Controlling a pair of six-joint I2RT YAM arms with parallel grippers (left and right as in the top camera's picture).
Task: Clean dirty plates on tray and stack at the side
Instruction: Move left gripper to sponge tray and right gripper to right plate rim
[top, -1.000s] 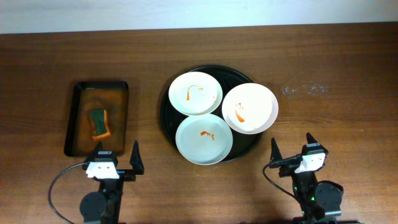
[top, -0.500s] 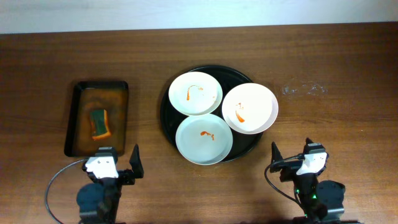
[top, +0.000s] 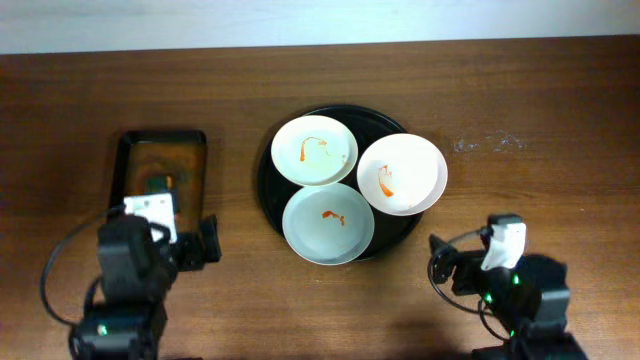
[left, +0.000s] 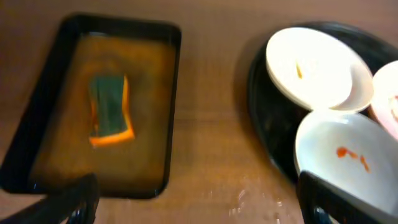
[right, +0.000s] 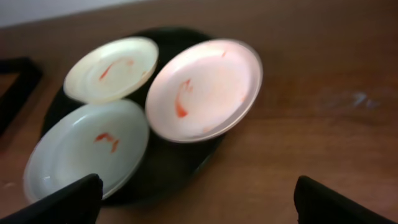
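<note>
Three dirty plates with orange-red smears lie on a round black tray (top: 264, 190): a cream plate (top: 314, 150) at the back, a pinkish plate (top: 402, 173) at the right and a pale plate (top: 328, 223) at the front. My left gripper (left: 196, 199) is open and empty, above the near end of the sponge tray. My right gripper (right: 196, 196) is open and empty, near the front right rim of the round tray (right: 180, 162). The same three plates show in the right wrist view: cream (right: 112, 68), pinkish (right: 205, 87), pale (right: 87, 155).
A rectangular black tray (top: 190, 150) of brownish water at the left holds a green and orange sponge (left: 111, 111). In the overhead view my left arm covers most of the sponge. A faint wet smear (top: 485, 143) marks the table right of the plates.
Both arms have lifted from their rest poses. The left arm has moved up over the near end of the rectangular tray. The right arm has shifted slightly toward the near edge.
</note>
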